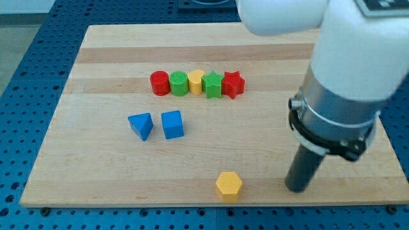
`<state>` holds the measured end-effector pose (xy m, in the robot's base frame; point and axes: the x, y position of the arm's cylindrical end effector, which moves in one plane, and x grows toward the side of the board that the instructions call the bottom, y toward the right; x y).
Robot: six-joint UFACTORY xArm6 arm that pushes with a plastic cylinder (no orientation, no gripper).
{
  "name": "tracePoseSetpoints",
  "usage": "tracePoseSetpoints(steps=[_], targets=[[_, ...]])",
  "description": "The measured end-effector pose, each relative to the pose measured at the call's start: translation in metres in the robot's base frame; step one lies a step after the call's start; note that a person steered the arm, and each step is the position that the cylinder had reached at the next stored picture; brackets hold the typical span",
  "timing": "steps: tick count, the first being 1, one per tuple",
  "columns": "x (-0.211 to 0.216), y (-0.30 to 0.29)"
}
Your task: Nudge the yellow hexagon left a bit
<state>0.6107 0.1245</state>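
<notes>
While idle: my tip (298, 189) touches nothing, holds nothing.
Yellow hexagon (229, 185): left of tip, apart; probably light, rigid, slides easily.
Contact: its tip-facing right side.

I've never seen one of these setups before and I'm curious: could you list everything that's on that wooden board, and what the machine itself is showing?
wooden board: 1, pale wood, fills most of the view, on a blue perforated base
red cylinder: 1, red, the view's left end of the row near the top
green cylinder: 1, green, second in the row
yellow heart: 1, yellow, middle of the row
green block: 1, green, fourth in the row, shape unclear
red star: 1, red, the row's right end
blue triangle: 1, blue, left of centre
blue cube: 1, blue, beside the triangle
yellow hexagon: 1, yellow, near the bottom edge
my arm: 1, white and grey, the view's right
my tip: 1, dark, right of the hexagon, apart from it
</notes>
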Motion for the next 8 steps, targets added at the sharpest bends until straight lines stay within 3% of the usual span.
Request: tracePoseSetpoints(steps=[4,8], targets=[[0.008,-0.006],[0.008,-0.075]])
